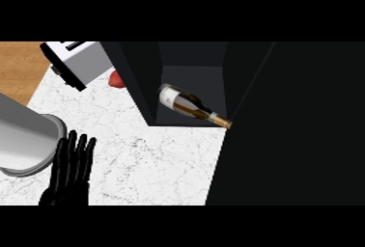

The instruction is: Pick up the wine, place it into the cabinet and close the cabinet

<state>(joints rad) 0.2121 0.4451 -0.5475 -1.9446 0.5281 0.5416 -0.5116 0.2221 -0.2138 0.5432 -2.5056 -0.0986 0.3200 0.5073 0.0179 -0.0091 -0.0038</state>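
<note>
Head view, left hand (68, 169) outstretched over counter (157, 159), wine (187, 104) inside cabinet (137, 75)

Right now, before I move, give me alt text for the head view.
The wine bottle lies on its side inside the open black cabinet, neck toward the lower right. The left hand is open at lower left, over the white marble counter; a toaster stands at upper left.
</note>
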